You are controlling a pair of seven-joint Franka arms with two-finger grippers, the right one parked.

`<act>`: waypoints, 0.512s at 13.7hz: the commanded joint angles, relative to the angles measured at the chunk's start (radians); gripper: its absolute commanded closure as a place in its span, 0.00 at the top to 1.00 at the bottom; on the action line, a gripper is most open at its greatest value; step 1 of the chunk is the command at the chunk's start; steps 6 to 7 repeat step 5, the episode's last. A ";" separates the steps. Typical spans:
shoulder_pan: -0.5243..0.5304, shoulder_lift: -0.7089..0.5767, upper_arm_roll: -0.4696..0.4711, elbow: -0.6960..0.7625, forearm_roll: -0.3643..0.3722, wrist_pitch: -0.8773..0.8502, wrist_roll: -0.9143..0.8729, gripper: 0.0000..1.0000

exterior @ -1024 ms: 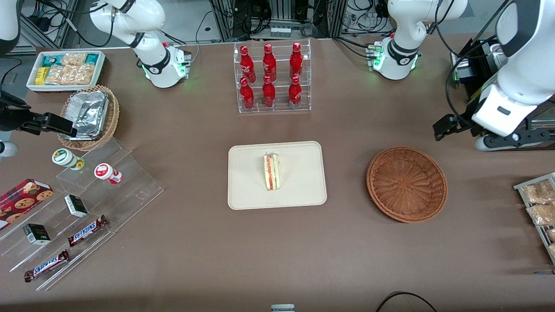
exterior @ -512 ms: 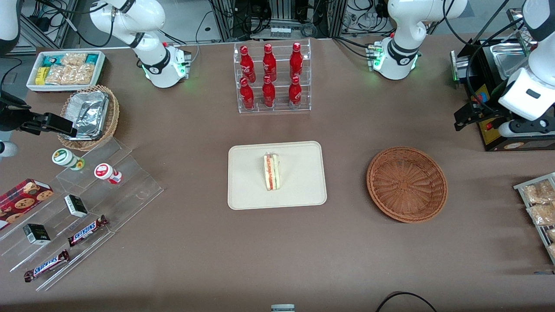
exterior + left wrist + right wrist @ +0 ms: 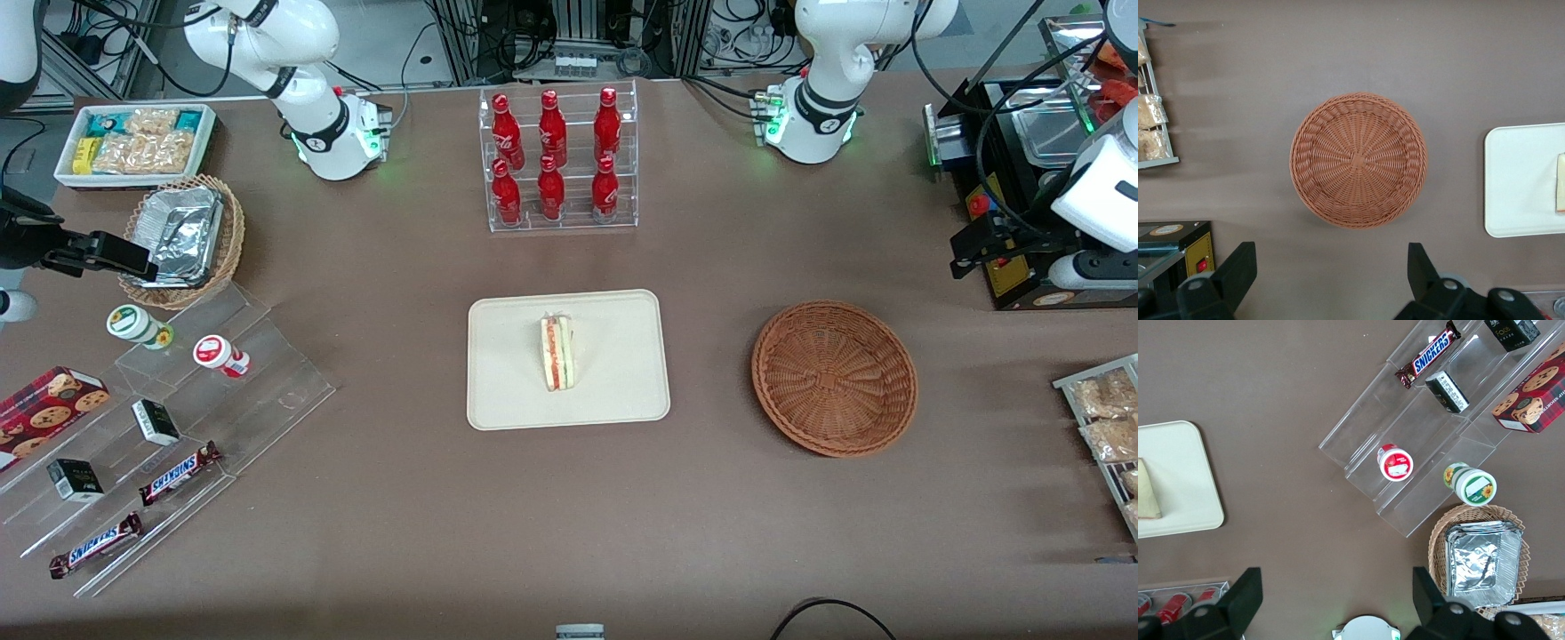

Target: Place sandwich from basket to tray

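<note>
Sandwich (image 3: 558,352) lying on the tray (image 3: 507,391), basket (image 3: 834,378) with nothing in it.

The sandwich lies near the middle of the tray, its red and green filling edge facing up; in the left wrist view only a sliver of it (image 3: 1561,192) shows on the tray (image 3: 1518,180). The basket sits on the brown counter (image 3: 400,498) well apart from the tray, toward the working arm's end. The claw (image 3: 973,247) hangs high above the counter by the black and yellow machine, farther from the front camera than the basket and well apart from the tray; in the wrist view its two dark fingers (image 3: 1238,267) stand wide apart, holding nothing, with the basket (image 3: 1358,160) seen between them.
</note>
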State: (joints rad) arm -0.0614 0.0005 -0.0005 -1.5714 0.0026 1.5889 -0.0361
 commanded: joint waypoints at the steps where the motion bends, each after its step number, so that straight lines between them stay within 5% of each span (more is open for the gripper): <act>1: 0.014 0.006 -0.012 0.030 0.013 -0.064 0.024 1.00; 7: 0.008 0.007 -0.012 0.028 0.017 -0.064 0.016 1.00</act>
